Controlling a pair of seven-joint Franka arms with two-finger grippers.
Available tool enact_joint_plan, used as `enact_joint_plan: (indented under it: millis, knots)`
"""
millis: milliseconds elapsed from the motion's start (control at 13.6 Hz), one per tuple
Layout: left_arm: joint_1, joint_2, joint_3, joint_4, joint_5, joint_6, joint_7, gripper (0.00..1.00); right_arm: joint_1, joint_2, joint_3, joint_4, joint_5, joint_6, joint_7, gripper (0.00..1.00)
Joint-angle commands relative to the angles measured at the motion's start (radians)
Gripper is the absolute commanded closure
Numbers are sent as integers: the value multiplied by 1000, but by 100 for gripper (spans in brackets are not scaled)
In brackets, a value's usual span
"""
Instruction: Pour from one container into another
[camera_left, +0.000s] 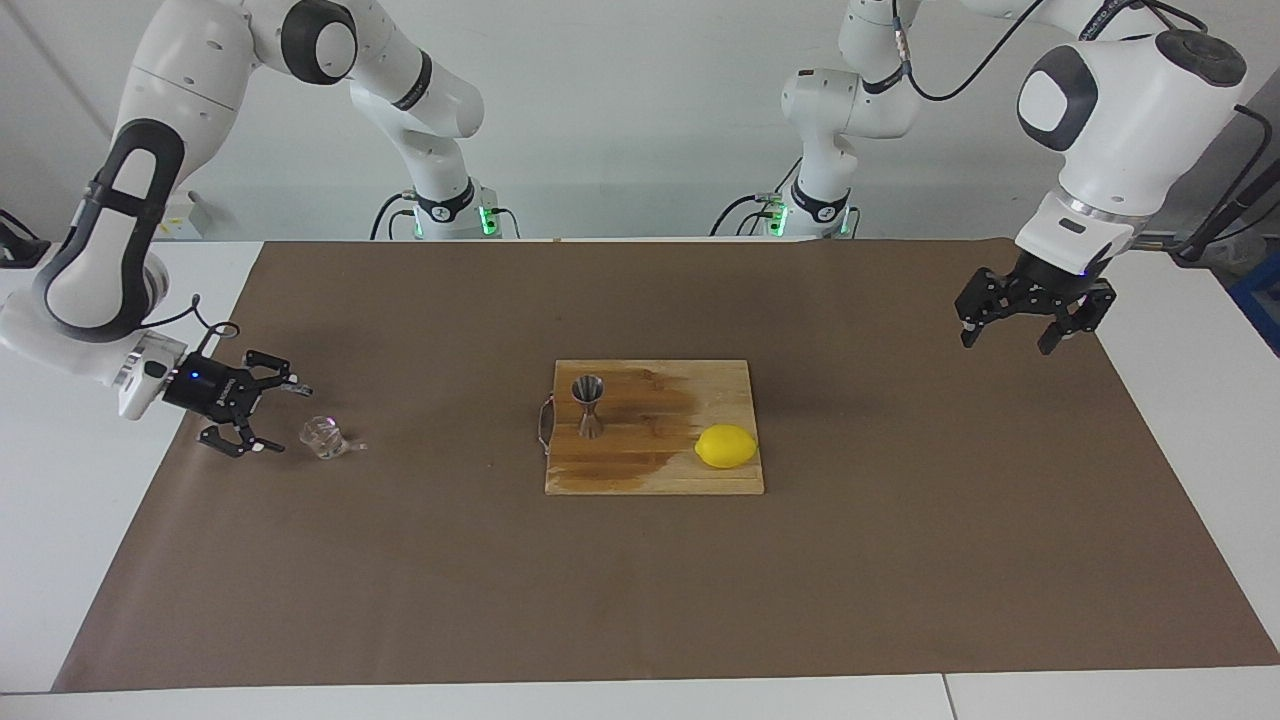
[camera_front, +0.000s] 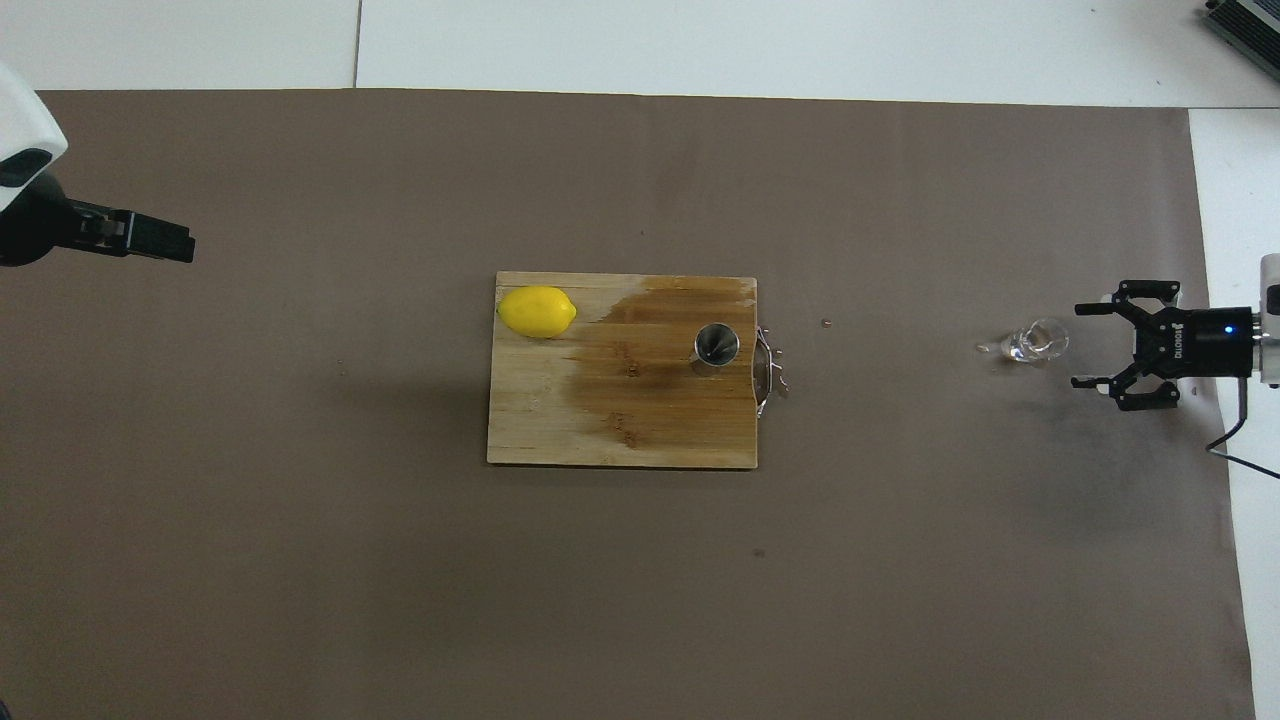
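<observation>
overhead view: steel jigger (camera_front: 716, 345) upright on board (camera_front: 540, 420), contents unclear

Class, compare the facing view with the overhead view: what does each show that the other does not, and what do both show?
Only the facing view shows both arms' bases, and the jigger's hourglass side profile.

Only the overhead view looks down into the jigger's open mouth and shows the dark stain's full spread on the cutting board.

Both show the lemon on the board, the clear glass cup on the brown mat, the right gripper open beside the cup, not touching it, and the left gripper raised over the mat's edge.
</observation>
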Motion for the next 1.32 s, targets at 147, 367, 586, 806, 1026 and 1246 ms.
enact_joint_plan:
  millis: [147, 367, 586, 806, 1026, 1246]
  knots:
    - [-27, -50, 5, -48, 22, 20, 7, 0, 1, 35, 10, 18, 79, 3, -28, 0]
    - [-1, -66, -43, -55, 23, -23, -88, 0, 3, 69, 24, 20, 132, 28, -47, 0]
    - [211, -51, -268, -29, 60, -47, -103, 0, 10, 75, 27, 19, 134, 45, -47, 0]
    - [353, -30, -398, 6, 62, -130, -197, 0, 18, 74, 27, 20, 134, 45, -47, 0]
    - [366, -42, -411, 8, 63, -155, -200, 0, 18, 74, 27, 22, 134, 45, -45, 9]
    - [367, -71, -416, -21, 65, -156, -251, 0, 18, 74, 25, 22, 132, 46, -42, 25]
